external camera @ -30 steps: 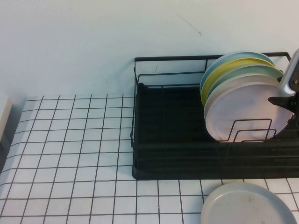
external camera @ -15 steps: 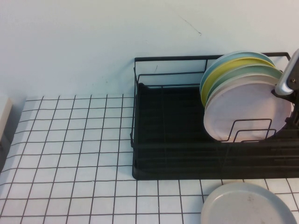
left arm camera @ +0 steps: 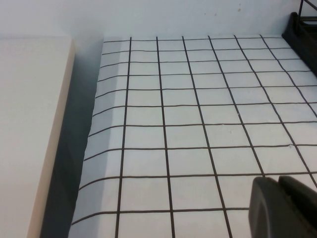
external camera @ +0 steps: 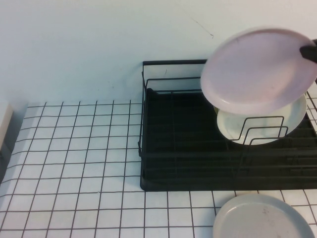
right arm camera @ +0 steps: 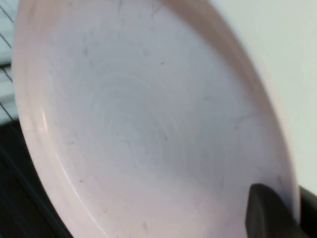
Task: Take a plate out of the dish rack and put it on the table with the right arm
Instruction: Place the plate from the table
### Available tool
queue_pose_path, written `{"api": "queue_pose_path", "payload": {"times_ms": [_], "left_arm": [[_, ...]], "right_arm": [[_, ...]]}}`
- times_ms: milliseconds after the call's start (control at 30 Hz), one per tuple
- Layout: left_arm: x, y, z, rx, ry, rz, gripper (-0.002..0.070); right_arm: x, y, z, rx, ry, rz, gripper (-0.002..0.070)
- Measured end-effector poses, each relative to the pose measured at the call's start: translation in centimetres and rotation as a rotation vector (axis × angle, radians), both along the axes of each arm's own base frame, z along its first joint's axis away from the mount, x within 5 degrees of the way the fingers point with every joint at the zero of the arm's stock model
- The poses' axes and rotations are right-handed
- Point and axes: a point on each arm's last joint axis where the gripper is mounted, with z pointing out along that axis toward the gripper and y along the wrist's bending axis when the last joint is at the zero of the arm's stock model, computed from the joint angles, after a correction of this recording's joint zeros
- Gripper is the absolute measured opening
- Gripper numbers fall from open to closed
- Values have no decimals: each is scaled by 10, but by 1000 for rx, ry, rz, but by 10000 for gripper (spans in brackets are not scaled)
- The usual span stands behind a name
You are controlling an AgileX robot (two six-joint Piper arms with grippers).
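The pale pink plate (external camera: 257,67) hangs in the air above the right end of the black wire dish rack (external camera: 173,148), tilted, lifted clear of the dividers. My right gripper (external camera: 311,52) is shut on the plate's right rim; only its black tip shows at the high view's right edge. In the right wrist view the pink plate (right arm camera: 143,119) fills the frame, its rim pinched between the black fingers (right arm camera: 270,215). My left gripper (left arm camera: 285,208) is shut and empty, low over the white gridded table (left arm camera: 198,124), out of the high view.
A pale mint-green plate (external camera: 262,124) still stands in the rack's wire loops under the pink one. A grey speckled plate (external camera: 262,218) lies on the table in front of the rack. A cream block (left arm camera: 29,129) borders the table's left side.
The pink plate has been lifted out of the rack's dividers, up and slightly left, and tilted flatter. It now hides the upper plates of the stack; the pale green plate is uncovered.
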Motion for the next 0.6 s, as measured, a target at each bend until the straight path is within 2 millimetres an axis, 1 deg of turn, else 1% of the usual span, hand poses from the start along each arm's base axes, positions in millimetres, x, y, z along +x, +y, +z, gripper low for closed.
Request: {"api": "queue_pose_path", "payload": {"times_ms": [67,167,233,267,333,400,500,600], "left_arm": [[0,0,0,0,0,0,-3],[0,0,0,0,0,0,-3],[0,0,0,0,0,0,-3],[0,0,0,0,0,0,-3],[0,0,0,0,0,0,-3],[0,0,0,0,0,0,-3],[0,0,0,0,0,0,-3],[0,0,0,0,0,0,-3]], "right_arm": [[-18,5,18,83,-2,34,43],[-48,11,43,211,41,71,42],[-68,14,50,252,118,98,42],[-74,15,50,256,163,107,42],[-88,16,45,253,310,121,42],[-97,16,34,223,464,121,42],[-107,13,5,187,683,78,42],[-113,7,-28,161,813,-16,42]]}}
